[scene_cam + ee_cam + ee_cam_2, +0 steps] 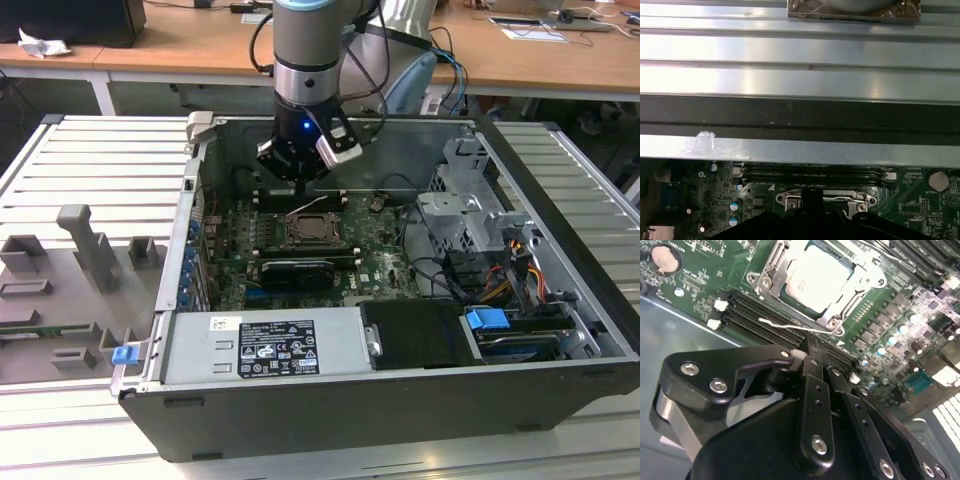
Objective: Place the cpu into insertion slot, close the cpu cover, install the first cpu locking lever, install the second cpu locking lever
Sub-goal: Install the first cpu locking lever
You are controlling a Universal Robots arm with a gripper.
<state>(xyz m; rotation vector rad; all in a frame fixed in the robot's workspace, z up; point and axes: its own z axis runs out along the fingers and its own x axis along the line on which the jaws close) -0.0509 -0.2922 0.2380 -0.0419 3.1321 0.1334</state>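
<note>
I see one cpu (816, 276) seated in one insertion slot (771, 275), one cpu cover (852, 296) down around it. End effector (812, 357) fingers pressed together, empty, beside one thin lever (790, 326).

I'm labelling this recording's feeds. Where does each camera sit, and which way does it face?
Exterior view: off the arm, above the open computer case, looking down at the arm and its claw.
Second wrist view: on the arm, facing the cpu past the claw.
First wrist view: on the arm, facing the case wall.
Both wrist views share the cpu cover.
</note>
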